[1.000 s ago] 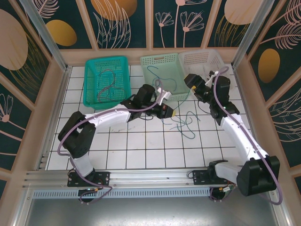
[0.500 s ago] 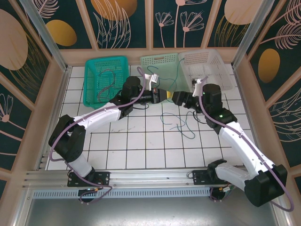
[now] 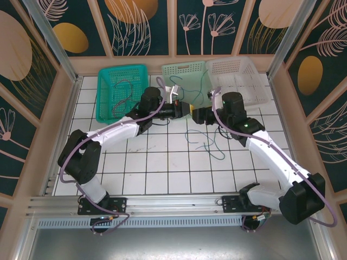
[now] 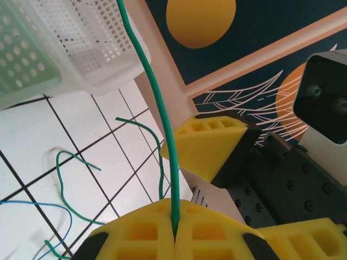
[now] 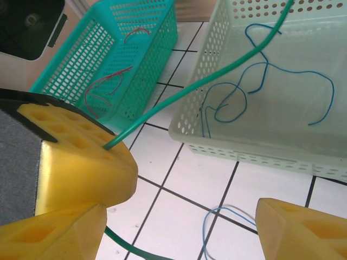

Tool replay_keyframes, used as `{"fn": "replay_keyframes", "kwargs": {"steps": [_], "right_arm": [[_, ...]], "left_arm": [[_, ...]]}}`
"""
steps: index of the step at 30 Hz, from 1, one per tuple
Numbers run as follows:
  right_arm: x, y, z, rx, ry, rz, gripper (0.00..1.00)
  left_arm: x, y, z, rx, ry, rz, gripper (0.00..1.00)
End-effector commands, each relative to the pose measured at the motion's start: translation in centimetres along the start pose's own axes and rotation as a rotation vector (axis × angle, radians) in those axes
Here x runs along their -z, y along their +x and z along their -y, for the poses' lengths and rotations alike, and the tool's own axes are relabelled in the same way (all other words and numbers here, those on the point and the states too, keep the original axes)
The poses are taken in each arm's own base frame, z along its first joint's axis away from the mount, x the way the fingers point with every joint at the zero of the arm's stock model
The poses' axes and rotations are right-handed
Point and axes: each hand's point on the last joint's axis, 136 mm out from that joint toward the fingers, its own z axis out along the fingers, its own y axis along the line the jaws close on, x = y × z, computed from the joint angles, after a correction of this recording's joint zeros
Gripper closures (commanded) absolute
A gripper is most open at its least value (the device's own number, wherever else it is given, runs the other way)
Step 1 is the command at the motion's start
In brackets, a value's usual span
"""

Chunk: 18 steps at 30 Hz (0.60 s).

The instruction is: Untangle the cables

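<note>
Smooth, slightly glossy plastic sheath on green cable (image 4: 154, 97). The yellow finger pads (image 4: 146, 233) – matt plastic w/ open cells. The teal basket (image 5: 108, 59) & white basket (image 4: 92, 43) – perforated smooth plastic. The floor tiles (image 3: 162, 162) semi-gloss, front rail (image 3: 162, 203) brushed metal.

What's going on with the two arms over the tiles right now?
The left tool is shut on a thin green cable, holding it stretched above the tiles. The right tool hangs open right beside it, gripping nothing. A thin blue cable lies in the pale green plastic basket, and a loose green-and-blue tangle lies on the white tiled floor.
</note>
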Motion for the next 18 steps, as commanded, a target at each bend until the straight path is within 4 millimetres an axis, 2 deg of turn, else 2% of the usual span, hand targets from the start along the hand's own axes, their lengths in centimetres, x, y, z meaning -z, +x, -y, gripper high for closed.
{"fn": "replay_keyframes", "kwargs": {"steps": [1, 8, 15, 18], "right_arm": [[-0.6, 3.0, -3.9, 0.087, -0.161, -0.111, 0.25], [0.6, 3.0, -3.7, 0.178, -0.142, -0.097, 0.27], [2.2, 2.7, -2.8, 0.269, -0.086, -0.091, 0.28], [3.2, 2.3, -1.7, 0.277, -0.032, -0.083, 0.28]], "left_arm": [[-1.0, -1.3, 5.6, -0.078, 0.183, 0.000, 1.00], [-0.6, -1.3, 6.0, -0.080, 0.193, -0.023, 1.00], [-0.6, -0.4, 4.7, -0.082, 0.150, -0.057, 1.00], [-0.5, -0.4, 4.2, -0.080, 0.128, -0.052, 1.00]]}}
